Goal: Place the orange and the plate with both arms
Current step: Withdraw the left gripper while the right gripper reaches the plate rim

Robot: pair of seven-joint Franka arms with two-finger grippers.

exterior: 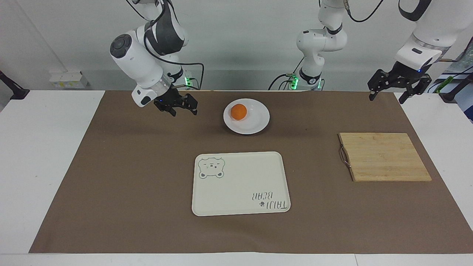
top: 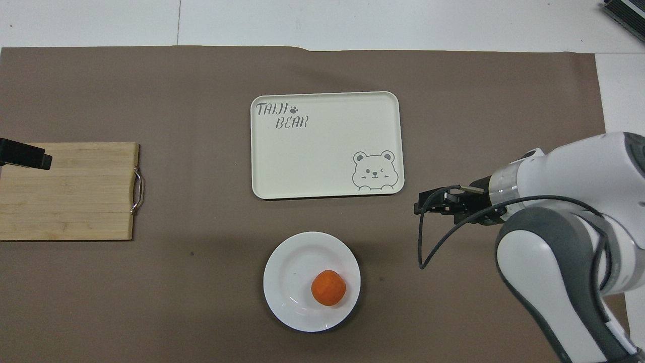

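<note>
We see the orange (exterior: 238,111) sitting in the white plate (exterior: 256,124), off-centre toward the right arm's end of the table, and the plate rests on the brown mat (exterior: 129,177) close to the robots' edge. Farther from the robots than the plate lies the cream tray (exterior: 240,199) with the bear print, bare of anything else. The wooden cutting board (exterior: 384,157) lies flat on the mat toward the left arm's end, well apart from the plate. Our right gripper (exterior: 183,109) hangs in the air over the mat beside the plate, toward the right arm's end, its fingers spread apart and holding nothing. Our left gripper (exterior: 387,93) is raised high above the cutting board at the left arm's end, and its fingers also stand apart and empty. Neither gripper touches the plate or the orange.
</note>
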